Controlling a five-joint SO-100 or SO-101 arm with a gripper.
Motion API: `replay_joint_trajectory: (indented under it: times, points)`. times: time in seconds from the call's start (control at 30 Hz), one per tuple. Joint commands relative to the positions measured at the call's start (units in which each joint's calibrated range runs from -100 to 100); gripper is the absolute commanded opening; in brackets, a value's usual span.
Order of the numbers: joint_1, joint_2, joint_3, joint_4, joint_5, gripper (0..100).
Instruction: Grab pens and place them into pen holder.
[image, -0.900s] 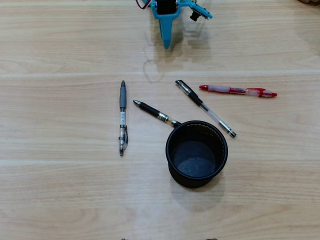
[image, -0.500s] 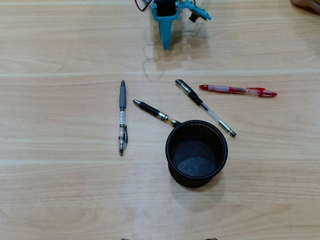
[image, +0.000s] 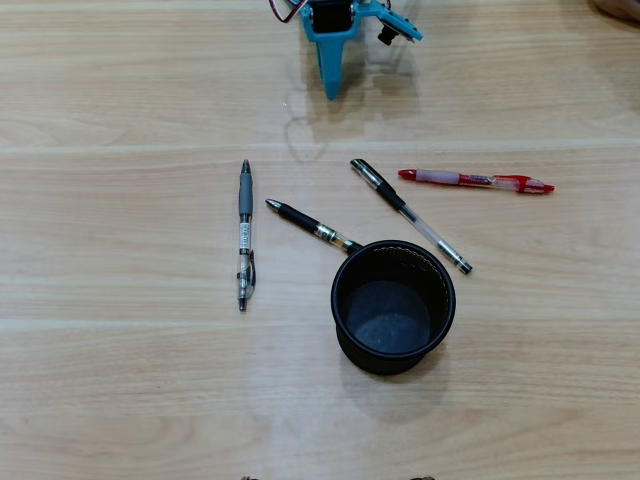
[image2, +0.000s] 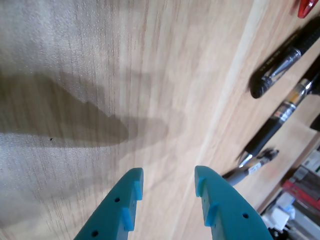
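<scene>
Pens are lying flat on the bench (image: 120, 380), all well ahead of the end effector (image2: 165, 176), which is hanging released and empty. Pen holder (image: 393, 306) is standing upright farther off, touching one black pen (image: 312, 228).

A pale wood-grain table (image: 120, 380) carried 4 pens: a grey pen (image: 244, 234) at left, 2 black pens (image: 312, 227) (image: 410, 215) mid-table, and a red pen (image: 475, 181) at right. A black mesh pen holder (image: 393, 307) stood upright just below them.
</scene>
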Motion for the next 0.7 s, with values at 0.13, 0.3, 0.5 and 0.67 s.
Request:
replay_joint_trajectory:
  times: [0.13, 0.3, 0.5, 0.67]
  points:
    - [-0.1, -0.4, -0.2, -0.6, -0.1, 12]
    - [-0.2, -0.4, -0.2, -0.6, -0.5, 12]
    - [-0.5, -0.4, -0.2, -0.6, -0.6, 12]
    - [-3.6, -0.4, -0.3, -0.7, -0.6, 13]
